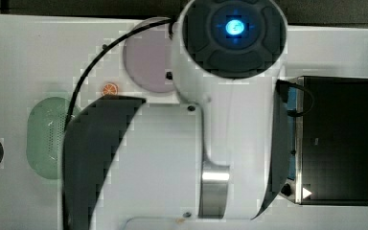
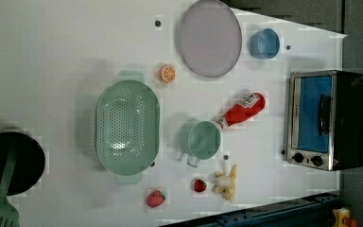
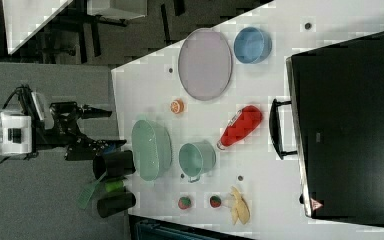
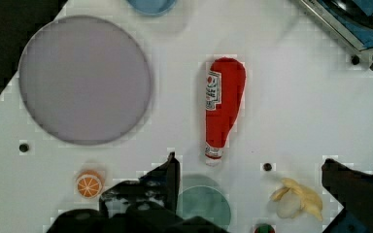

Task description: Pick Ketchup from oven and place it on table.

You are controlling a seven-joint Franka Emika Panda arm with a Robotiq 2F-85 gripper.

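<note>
End effector spread open, empty, above ketchup lying on table

"What can you see on the white table?"

"You can see the ketchup lying flat, the oven, a green cup, a strainer bowl, a grey plate, a blue bowl, an orange slice, strawberries and a banana."
</note>
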